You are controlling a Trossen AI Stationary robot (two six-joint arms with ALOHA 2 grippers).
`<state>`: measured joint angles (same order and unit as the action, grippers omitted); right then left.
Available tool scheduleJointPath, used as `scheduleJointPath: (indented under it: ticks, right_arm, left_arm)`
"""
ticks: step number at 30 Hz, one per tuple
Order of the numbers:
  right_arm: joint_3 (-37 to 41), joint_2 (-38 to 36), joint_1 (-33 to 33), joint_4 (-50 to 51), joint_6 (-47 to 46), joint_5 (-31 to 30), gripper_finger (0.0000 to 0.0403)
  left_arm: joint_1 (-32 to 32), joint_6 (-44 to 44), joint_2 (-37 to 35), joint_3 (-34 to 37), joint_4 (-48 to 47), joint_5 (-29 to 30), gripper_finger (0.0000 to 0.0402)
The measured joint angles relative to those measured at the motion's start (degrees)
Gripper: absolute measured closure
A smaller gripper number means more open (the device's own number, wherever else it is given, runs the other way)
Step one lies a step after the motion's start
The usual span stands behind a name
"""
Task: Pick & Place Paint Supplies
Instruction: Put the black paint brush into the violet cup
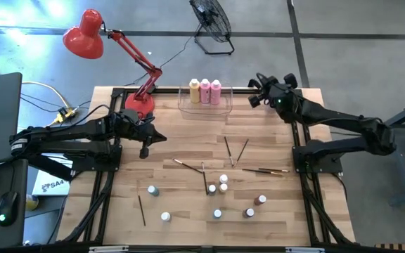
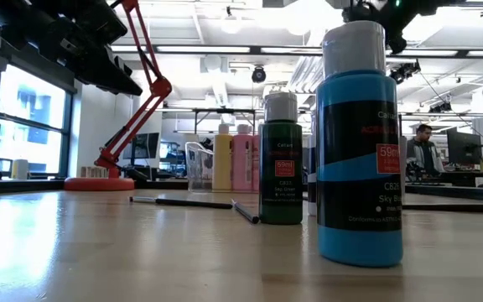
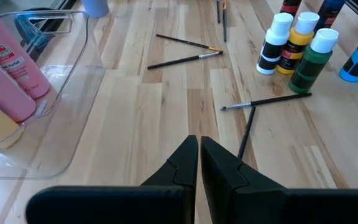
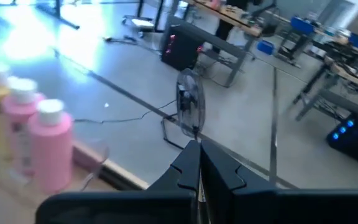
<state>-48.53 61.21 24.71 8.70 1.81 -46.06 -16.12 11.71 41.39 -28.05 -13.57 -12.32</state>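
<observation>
Paint supplies: tall bottles [image 1: 204,91] already in clear bin [image 1: 185,107] at twelve o'clock; small bottles [image 1: 223,187] and brushes [image 1: 228,150] scattered toward six. Left gripper [image 1: 146,151] closed, empty, hovering at nine; right gripper [image 1: 253,100] closed, empty, at one. Between picks, apparently; next: open over a brush.

The left arm reaches in from the left side of the desk [image 1: 188,232], stretched roughly level toward the middle, its wrist turned down slightly. The left gripper [image 1: 145,150] hangs over the left half of the desk with its two dark fingers [image 3: 185,163] pressed almost together and nothing between them. The right arm comes in from the right and bends back toward the far right corner. The right gripper [image 1: 253,102] sits there, raised, fingers [image 4: 188,163] fully closed and empty.
</observation>
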Motion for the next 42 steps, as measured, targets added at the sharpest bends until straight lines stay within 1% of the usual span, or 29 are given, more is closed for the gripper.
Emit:
scheduleJointPath:
  ticks: [5, 12, 20, 27, 30, 35, 42]
  right_arm:
    - [5.7, 0.0, 4.8, -7.2, 0.0, -0.1, 0.0400]
    - [9.2, 0.0, 8.4, -15.8, 1.4, -0.7, 0.0400]
    - [9.3, 0.0, 11.1, -15.3, 0.8, -0.7, 0.0400]
    - [9.6, 0.1, 12.4, -11.7, -2.8, -0.3, 0.0400]
    - [12.5, 0.1, 13.0, -15.4, -3.6, 0.0, 0.0400]
    - [19.1, 0.1, 15.1, -24.5, -3.7, 1.2, 0.0400]
    - [22.5, 0.1, 17.4, -26.1, -6.7, 1.7, 0.0400]
  left_arm:
    - [0.0, 0.0, 0.0, 0.0, 0.0, 0.0, 0.0385]
    - [0.0, 0.0, 0.0, 0.0, -0.1, 0.0, 0.0385]
    - [0.0, 0.0, 0.0, 0.0, -0.1, 0.0, 0.0385]
    - [0.0, 0.0, 0.0, 0.0, -0.1, 0.0, 0.0385]
    - [0.0, 0.0, 0.0, 0.0, -0.1, 0.0, 0.0385]
    - [0.0, 0.0, 0.0, 0.0, -0.1, -0.1, 0.0385]
    - [0.0, 0.0, 0.0, 0.0, 0.0, -0.1, 0.0385]
